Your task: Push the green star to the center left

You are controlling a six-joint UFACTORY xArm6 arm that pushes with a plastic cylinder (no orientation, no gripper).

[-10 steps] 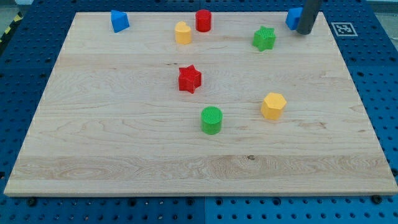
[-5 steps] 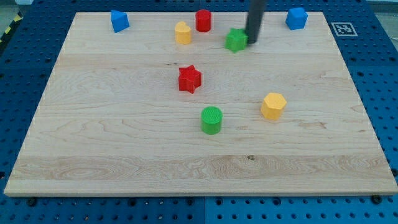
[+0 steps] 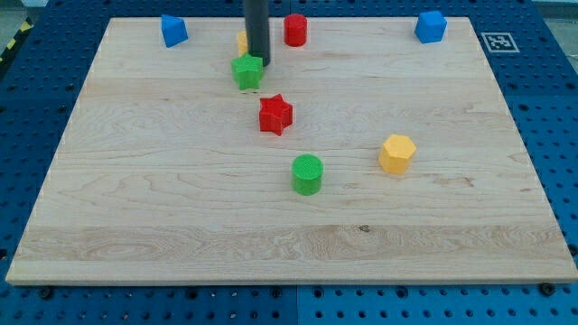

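The green star (image 3: pixel 247 71) lies on the wooden board (image 3: pixel 163 181), left of centre in the upper part of the view. My tip (image 3: pixel 260 63) stands against the star's upper right side, touching it. The rod rises to the view's top and hides most of a yellow block (image 3: pixel 242 41) behind it. A red star (image 3: pixel 275 115) lies just below and to the right of the green star.
A red cylinder (image 3: pixel 295 30) stands at the top right of my rod. A blue block (image 3: pixel 173 30) sits at top left, a blue cube (image 3: pixel 431 26) at top right. A green cylinder (image 3: pixel 307 173) and a yellow hexagonal block (image 3: pixel 396 153) lie lower down.
My tip has swept from the top right to the left, pushing the green star leftwards and slightly down, past the red cylinder. The rod now covers the yellow block.
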